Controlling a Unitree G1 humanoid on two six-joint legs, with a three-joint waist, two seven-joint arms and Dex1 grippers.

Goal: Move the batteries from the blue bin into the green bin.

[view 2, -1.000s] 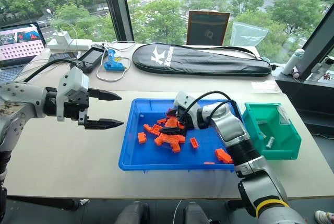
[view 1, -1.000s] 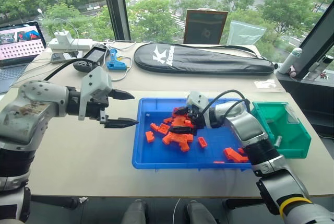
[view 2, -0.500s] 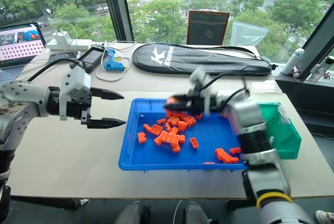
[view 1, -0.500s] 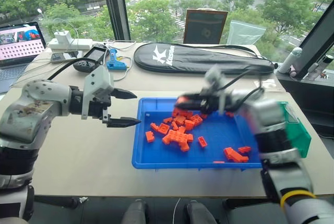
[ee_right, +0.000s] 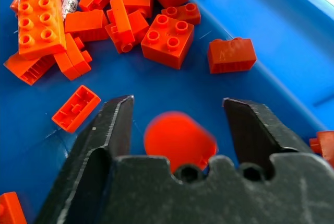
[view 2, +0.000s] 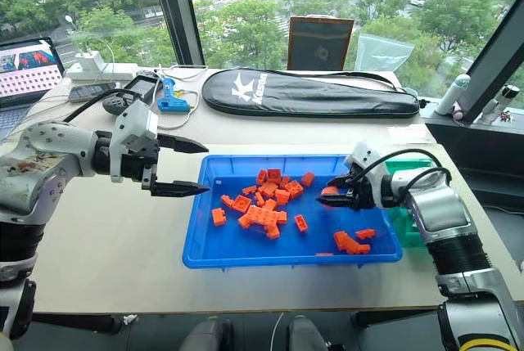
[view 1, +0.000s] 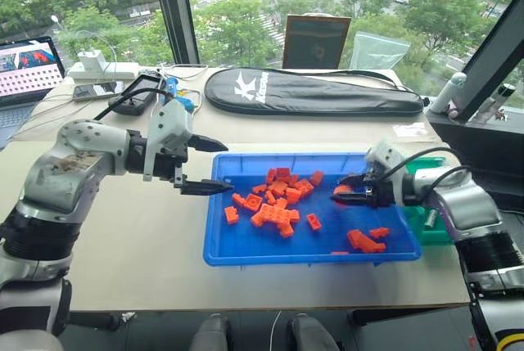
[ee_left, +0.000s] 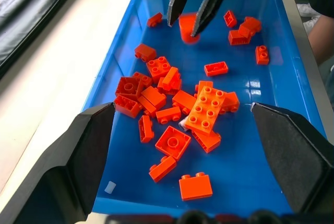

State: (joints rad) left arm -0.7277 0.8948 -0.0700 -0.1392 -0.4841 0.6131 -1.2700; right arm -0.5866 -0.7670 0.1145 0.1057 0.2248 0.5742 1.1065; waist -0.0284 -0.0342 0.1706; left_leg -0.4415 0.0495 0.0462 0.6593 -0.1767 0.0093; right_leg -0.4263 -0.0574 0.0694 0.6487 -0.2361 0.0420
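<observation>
The batteries (ee_right: 69,6) are small, rigid metal cylinders with a smooth skin. They are judged dense for their size, prone to roll, and slippery between hard fingers. The recommended hold is across the middle of the barrel, with the fingers square to its long axis.

One battery shows in the blue bin (view 1: 246,249): a silvery end protruding from beneath the pile of orange bricks (view 1: 277,200) at the bin's middle, partly covered by a large flat brick. A brick must probably be displaced before the barrel can be reached. Another grey cylinder (view 1: 429,218) lies in the green bin (view 1: 438,236), which stands against the right end of the blue bin.

The right gripper (view 1: 342,195) hangs over the right half of the blue bin, its fingers spread, with a blurred orange piece (ee_right: 179,139) loose between them, apparently not pinched. The buried battery lies to its left, well apart.

The left gripper (view 1: 214,167) hovers at the bin's left rim, fingers spread and holding nothing, farther from the pile.
</observation>
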